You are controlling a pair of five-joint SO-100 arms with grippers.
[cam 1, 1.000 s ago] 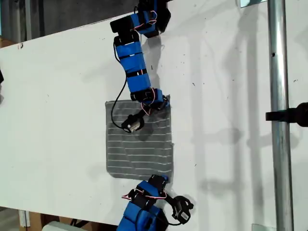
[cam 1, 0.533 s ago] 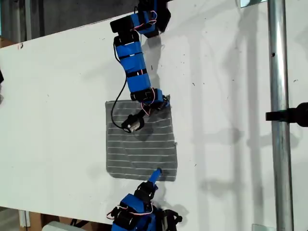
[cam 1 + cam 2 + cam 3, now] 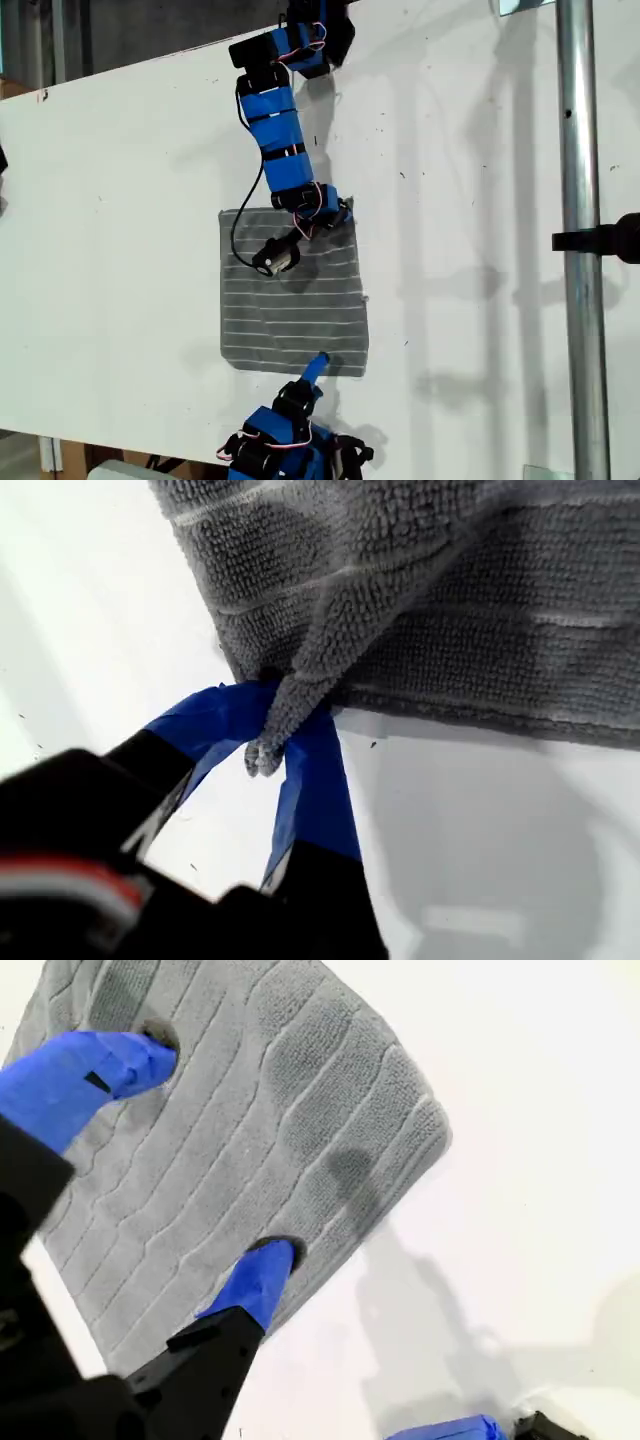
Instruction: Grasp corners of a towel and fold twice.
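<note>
Between first end effector (image 3: 285,735) tips — towel (image 3: 450,610) corner (image 3: 265,755)

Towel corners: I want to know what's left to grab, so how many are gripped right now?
1. My first gripper is shut on a bunched corner of the towel. My second gripper is open, fingertips above the cloth near another corner.

Towel (image 3: 292,290) grey with thin white stripes; my pincer fingers (image 3: 310,780) blue on black bodies; counter (image 3: 120,230) white.
</note>
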